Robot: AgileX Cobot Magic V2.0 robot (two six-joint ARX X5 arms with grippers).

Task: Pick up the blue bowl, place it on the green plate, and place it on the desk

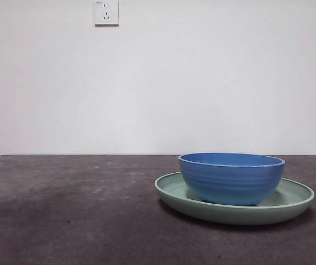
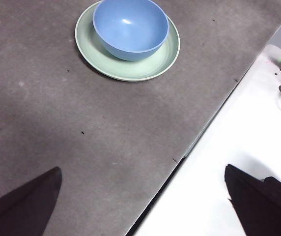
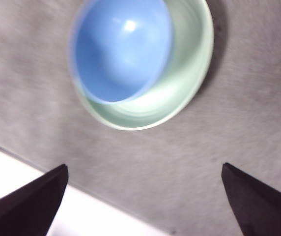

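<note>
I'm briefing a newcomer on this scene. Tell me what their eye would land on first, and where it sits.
The blue bowl stands out first: it sits upright inside the green plate, off-centre toward one side of the rim. The pair rests on the dark grey desk before a bare white wall with a socket. Both the left gripper and right gripper hang open above, holding nothing.

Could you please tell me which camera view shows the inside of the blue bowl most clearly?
The left wrist view: the blue bowl is sharp, seen from above. The right wrist view is blurred; the front view shows mostly its ridged outside.
</note>
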